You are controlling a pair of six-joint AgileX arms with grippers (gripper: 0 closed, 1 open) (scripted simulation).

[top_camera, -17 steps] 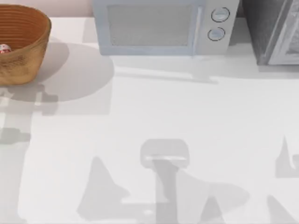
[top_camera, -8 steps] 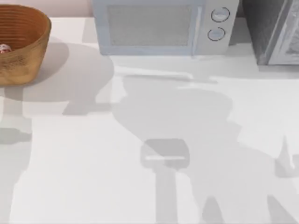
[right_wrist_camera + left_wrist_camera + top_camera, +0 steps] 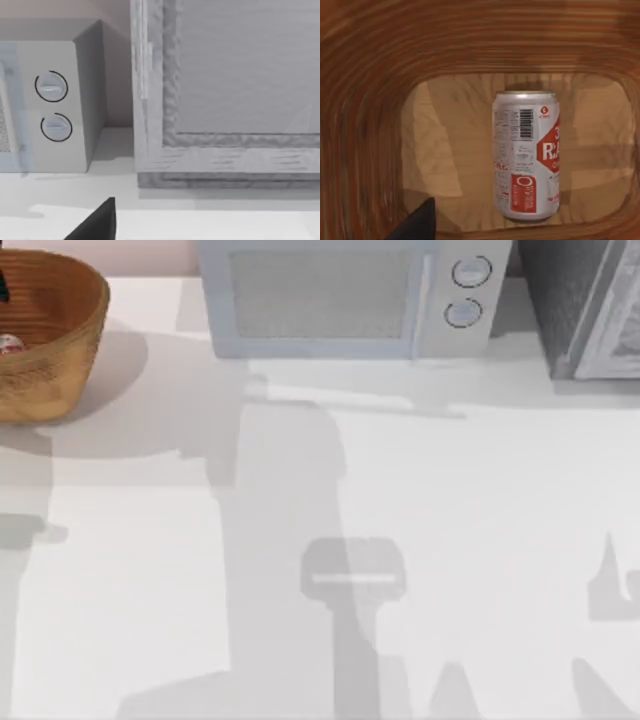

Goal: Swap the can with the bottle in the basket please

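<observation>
Can: you are seeing the can on its side on the basket floor from the left wrist; from above, a sliver.
Basket: sitting at the desk's far left.
Jaws: you cannot tell either arm's state.

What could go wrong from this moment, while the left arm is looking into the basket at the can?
1. The can lies on its side inside the basket, enclosed by its ribbed walls; a slightly off-line approach might roll it.
2. The left gripper fingertip is close to the woven wall, so it may catch the basket and drag it.
3. The basket sits at the table's far left corner, so a push could move it toward the edge.
</observation>
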